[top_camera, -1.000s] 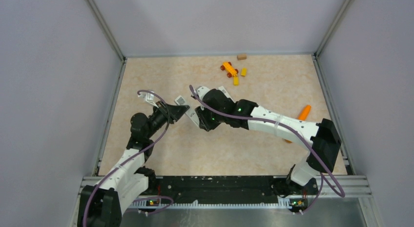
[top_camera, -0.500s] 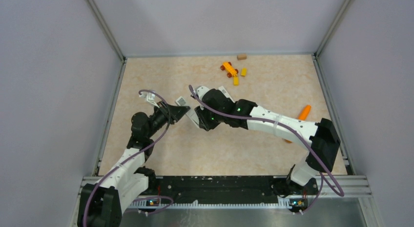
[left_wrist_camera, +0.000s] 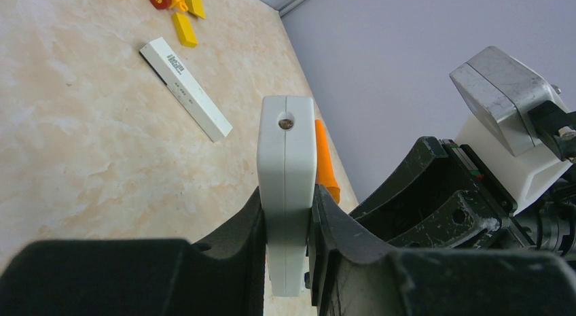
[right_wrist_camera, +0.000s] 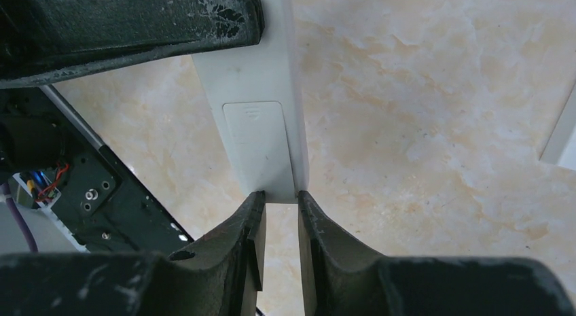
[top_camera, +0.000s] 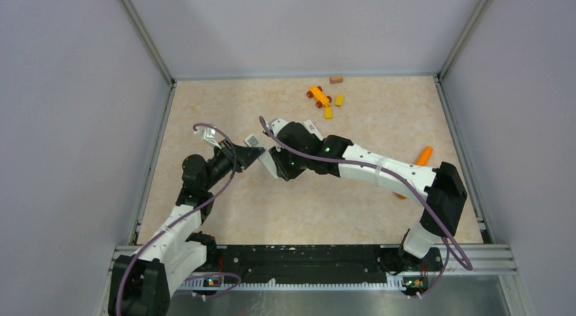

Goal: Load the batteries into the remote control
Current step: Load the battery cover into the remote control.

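Left hand (left_wrist_camera: 286, 197) was clenched on the remote control (left_wrist_camera: 285, 160). Its two dark fingers pressed the broad faces of the white bar and held it clear of the surface (left_wrist_camera: 81, 146), between the two arms. Right hand (right_wrist_camera: 280, 197) had its fingers almost together, with the tips just at the remote control's free end. Whether they pinched that end or only touched it could not be told.

The step looked like a two-handed hold meant to turn or steady the remote control so that its battery bay could be reached. To do it well, one hand needed to carry the load while the other only guided. The left clench needed to be firm, and the right fingertips needed a deeper bite on the end before any twisting, since so shallow a purchase on smooth plastic would likely slip. Another white bar with a printed label lay flat on the surface, well apart, near the yellow bricks (left_wrist_camera: 183, 27). The bay was still covered and needed to end up facing upward. No batteries showed in any view, so they had to be found first.

The remote control was long, slim and plain white. It had a seam down its narrow side, a small dark hole near one end of that side, and a shallow rounded-rectangle panel on one broad face.
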`<control>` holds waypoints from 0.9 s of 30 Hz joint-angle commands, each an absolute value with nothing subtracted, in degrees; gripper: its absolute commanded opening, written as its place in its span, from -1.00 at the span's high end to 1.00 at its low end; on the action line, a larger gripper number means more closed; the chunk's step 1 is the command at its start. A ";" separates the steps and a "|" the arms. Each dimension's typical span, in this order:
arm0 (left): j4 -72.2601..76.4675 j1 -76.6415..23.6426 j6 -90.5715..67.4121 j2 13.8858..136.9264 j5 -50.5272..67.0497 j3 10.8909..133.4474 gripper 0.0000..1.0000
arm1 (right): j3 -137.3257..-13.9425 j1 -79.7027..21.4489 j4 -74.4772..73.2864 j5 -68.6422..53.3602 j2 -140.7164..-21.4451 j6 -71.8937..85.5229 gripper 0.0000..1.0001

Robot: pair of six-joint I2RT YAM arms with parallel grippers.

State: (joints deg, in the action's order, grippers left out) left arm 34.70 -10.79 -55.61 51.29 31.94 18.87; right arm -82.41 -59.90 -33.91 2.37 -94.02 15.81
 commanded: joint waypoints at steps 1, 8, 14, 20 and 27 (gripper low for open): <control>37.40 -11.21 -59.62 50.89 36.00 21.50 1.00 | -86.02 -60.60 -31.31 2.90 -95.44 17.60 0.50; 38.24 -11.21 -63.37 51.04 36.89 21.62 1.00 | -86.36 -60.57 -31.58 1.38 -95.81 18.45 0.45; 39.64 -11.17 -65.46 51.05 37.68 22.01 1.00 | -86.73 -60.63 -32.48 2.38 -96.62 19.74 0.44; 38.36 -11.07 -66.33 50.47 36.41 22.52 1.00 | -86.84 -60.50 -33.18 4.56 -96.44 22.15 0.39; 37.35 -10.59 -67.19 50.27 35.64 22.94 1.00 | -84.62 -59.61 -31.29 5.73 -94.75 26.30 0.24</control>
